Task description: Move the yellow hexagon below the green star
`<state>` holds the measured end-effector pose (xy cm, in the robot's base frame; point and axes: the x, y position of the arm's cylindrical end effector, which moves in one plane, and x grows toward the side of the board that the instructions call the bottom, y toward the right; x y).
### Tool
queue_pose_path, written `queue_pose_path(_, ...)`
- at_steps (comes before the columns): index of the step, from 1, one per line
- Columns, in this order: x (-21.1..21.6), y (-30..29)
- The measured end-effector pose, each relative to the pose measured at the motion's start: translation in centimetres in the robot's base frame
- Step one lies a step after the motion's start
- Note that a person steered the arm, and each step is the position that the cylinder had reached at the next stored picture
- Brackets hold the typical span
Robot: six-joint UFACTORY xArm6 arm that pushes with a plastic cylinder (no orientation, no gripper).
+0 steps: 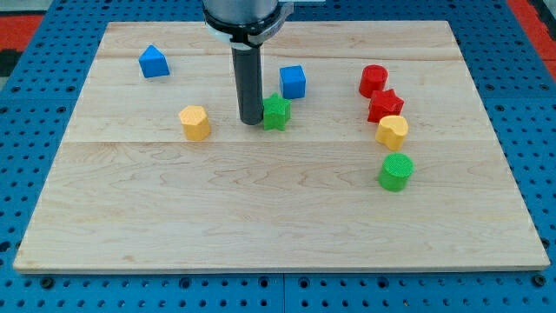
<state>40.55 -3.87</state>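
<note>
your rod ends in a plain tip (251, 121); there are no fingers to open or close, so nothing is held and nothing can be gripped. the tip rests on the board just left of the green star (276, 112), touching or very nearly touching it; contact cannot be confirmed from this view.

the yellow hexagon (195, 122) sits left of centre on the wooden board (261, 209), closer to the top edge than the bottom, clear of the tip and of every other block. the space toward the bottom edge beneath the star is open.

handling judgement: the hexagon looks like a small, rigid, light block. expect it to slide readily on the smooth wood and to rotate if you push off-centre. it is not fragile. you cannot take hold of it; press a flat side face, in line with its middle. to send it right and slightly toward the bottom edge, contact its upper-left face.

risk: the tip stands beside the star, so withdraw without nudging it.

other items noted: blue cube (293, 82), blue block (154, 62) near the top left corner.
</note>
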Motion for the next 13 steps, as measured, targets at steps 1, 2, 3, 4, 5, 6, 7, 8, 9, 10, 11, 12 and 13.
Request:
queue_pose_path(1, -0.1, 1.1)
queue_pose_path(2, -0.1, 1.1)
queue_pose_path(3, 0.1, 1.0)
queue_pose_path(4, 3.6, -0.6)
queue_pose_path(5, 8.0, -8.5)
queue_pose_path(6, 7.1, -16.3)
queue_pose_path(7, 1.6, -17.2)
queue_pose_path(8, -0.9, -10.9)
queue_pose_path(9, -0.9, -5.0)
queue_pose_path(10, 1.0, -4.7)
queue_pose_path(11, 2.3, -5.5)
queue_pose_path(12, 2.0, -10.3)
queue_pose_path(13, 5.8, -9.7)
